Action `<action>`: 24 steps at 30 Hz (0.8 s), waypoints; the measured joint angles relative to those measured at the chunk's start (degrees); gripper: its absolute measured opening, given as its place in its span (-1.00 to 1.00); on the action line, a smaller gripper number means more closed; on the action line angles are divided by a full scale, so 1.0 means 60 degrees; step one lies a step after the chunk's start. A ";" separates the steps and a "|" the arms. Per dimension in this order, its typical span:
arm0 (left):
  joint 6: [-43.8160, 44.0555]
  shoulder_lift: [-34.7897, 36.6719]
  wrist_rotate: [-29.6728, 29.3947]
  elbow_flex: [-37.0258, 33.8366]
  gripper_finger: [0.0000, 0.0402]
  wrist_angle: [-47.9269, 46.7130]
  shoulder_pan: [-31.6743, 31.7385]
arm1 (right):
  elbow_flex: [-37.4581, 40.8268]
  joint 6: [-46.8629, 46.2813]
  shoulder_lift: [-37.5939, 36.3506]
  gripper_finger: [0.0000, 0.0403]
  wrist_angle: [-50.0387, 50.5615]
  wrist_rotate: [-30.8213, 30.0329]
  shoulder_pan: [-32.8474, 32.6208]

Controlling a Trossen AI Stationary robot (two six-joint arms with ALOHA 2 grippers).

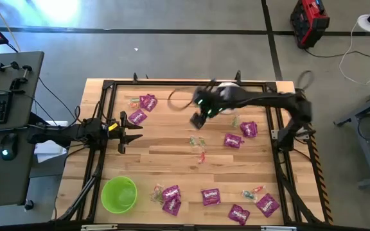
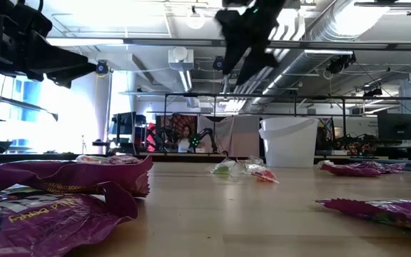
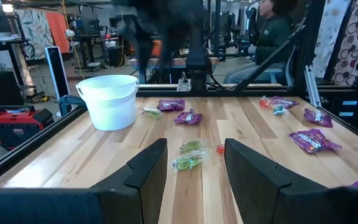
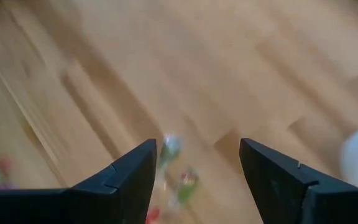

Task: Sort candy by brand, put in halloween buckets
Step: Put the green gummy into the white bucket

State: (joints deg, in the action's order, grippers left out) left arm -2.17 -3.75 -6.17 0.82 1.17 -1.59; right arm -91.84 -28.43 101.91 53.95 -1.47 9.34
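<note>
Between grippers: clear-wrapped sweets point(image 1: 198, 149); purple packets point(image 1: 234, 140) beside; white bucket point(image 3: 109, 101) beyond.

White print on purple packets point(image 2: 56, 214), illegible.

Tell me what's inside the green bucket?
From above, the green bucket looks empty: only its green floor shows. The other views do not show into it, so nothing more can be told.

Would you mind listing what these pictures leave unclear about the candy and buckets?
- White bucket: largely hidden under the right arm in the high view; its contents unseen anywhere.
- Small sweets below the right pincer: motion-blurred in the right wrist view.
- Purple packets: print unreadable in the low view.
- Green bucket: looks empty, but seen into only from above.
</note>
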 joint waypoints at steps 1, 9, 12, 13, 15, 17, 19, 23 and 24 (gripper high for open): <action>0.0004 0.0000 0.0000 0.0000 -0.24 0.0000 -0.0001 | -0.0077 0.0048 0.0354 0.12 0.0144 0.0116 -0.0133; 0.0004 0.0000 0.0000 0.0000 -0.24 0.0000 -0.0001 | -0.0009 -0.0584 0.2293 0.12 0.0234 0.0939 -0.0682; 0.0003 0.0000 0.0000 0.0000 -0.24 0.0000 -0.0002 | -0.0001 -0.0756 0.2631 0.12 -0.0210 0.0774 -0.0872; 0.0003 -0.0003 0.0000 0.0000 -0.24 0.0000 -0.0002 | -0.0005 -0.0816 0.2726 0.12 -0.0297 0.0638 -0.0951; 0.0003 0.0000 0.0000 0.0000 -0.24 0.0000 -0.0003 | -0.0005 -0.1072 0.2936 0.12 -0.0314 0.0413 -0.1087; 0.0004 0.0000 0.0000 0.0000 -0.24 0.0000 -0.0001 | -0.0005 -0.1261 0.3144 0.12 -0.0326 0.0185 -0.1208; 0.0002 -0.0001 0.0000 0.0000 -0.24 -0.0001 -0.0001 | -0.0005 -0.1300 0.3269 0.12 -0.0476 -0.0023 -0.1293; 0.0002 -0.0002 -0.0004 0.0000 -0.24 -0.0004 0.0001 | -0.0001 -0.1650 0.3436 0.12 -0.1018 -0.0217 -0.1326; 0.0004 0.0000 0.0000 0.0000 -0.24 0.0003 0.0001 | -0.0001 -0.1711 0.3449 0.12 -0.1172 -0.0261 -0.1328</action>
State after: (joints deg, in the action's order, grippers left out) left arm -2.15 -3.75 -6.18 0.82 1.19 -1.59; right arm -91.85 -38.69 122.61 46.92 -3.03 1.37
